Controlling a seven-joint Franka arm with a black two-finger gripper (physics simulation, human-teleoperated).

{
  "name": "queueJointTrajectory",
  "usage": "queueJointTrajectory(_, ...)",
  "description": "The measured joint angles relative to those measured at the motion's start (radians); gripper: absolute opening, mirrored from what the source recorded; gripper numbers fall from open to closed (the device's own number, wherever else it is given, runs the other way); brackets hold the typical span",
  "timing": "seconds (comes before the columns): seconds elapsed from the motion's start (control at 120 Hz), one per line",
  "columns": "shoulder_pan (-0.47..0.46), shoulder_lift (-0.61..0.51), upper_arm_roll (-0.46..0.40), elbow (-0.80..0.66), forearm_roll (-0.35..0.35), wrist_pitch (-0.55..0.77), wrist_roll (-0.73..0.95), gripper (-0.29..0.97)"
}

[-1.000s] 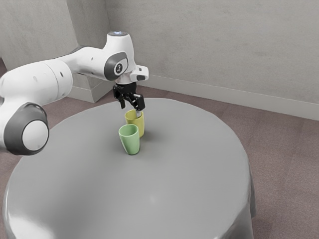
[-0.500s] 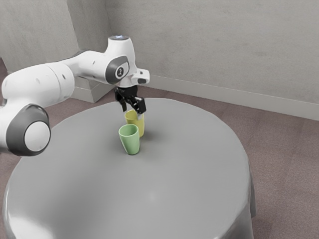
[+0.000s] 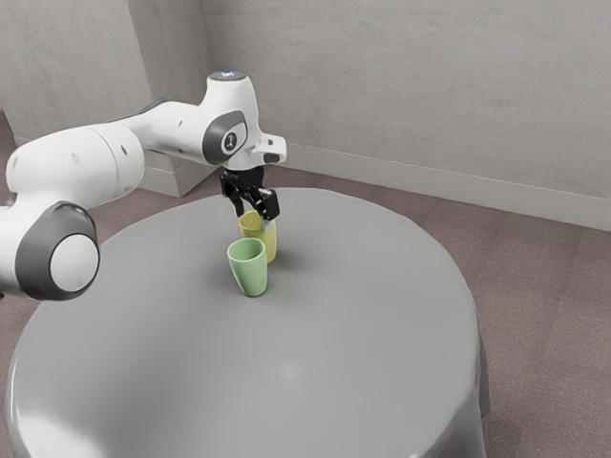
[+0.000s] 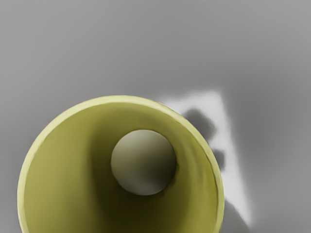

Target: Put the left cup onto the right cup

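Reaching in from the exterior view's left, the gripper (image 3: 251, 202) is hovering with its fingers spread over the yellow cup (image 3: 260, 237). That cup is standing on the table (image 3: 382, 315), with the green cup (image 3: 248, 267) just beside it (perhaps touching) at its seven o'clock. A finger closing off-centre would risk tipping the yellow cup into that neighbour.

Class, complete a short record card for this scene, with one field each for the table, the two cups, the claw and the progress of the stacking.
table: round, grey
yellow cup: upright on the table, empty inside
green cup: upright on the table, close beside the yellow cup and nearer the exterior camera; whether they touch cannot be told
claw: at the yellow cup's rim, coming from above
stacking: not yet done; both cups stand on the table
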Motion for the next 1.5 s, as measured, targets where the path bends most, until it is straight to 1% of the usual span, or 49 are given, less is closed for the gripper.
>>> queueJointTrajectory(0.142,0.000,0.001,0.000,-0.001,0.000,0.002,0.001,0.61)
queueJointTrajectory(0.308,0.000,0.003,-0.001,-0.001,0.000,0.003,0.002,0.56)
queueJointTrajectory(0.625,0.000,0.011,-0.001,-0.001,0.000,0.006,0.004,0.42)
queueJointTrajectory(1.175,0.000,0.017,-0.001,-0.001,-0.001,0.010,0.005,0.22)
queueJointTrajectory(1.5,0.000,0.020,0.000,-0.001,-0.002,0.013,0.006,0.07)
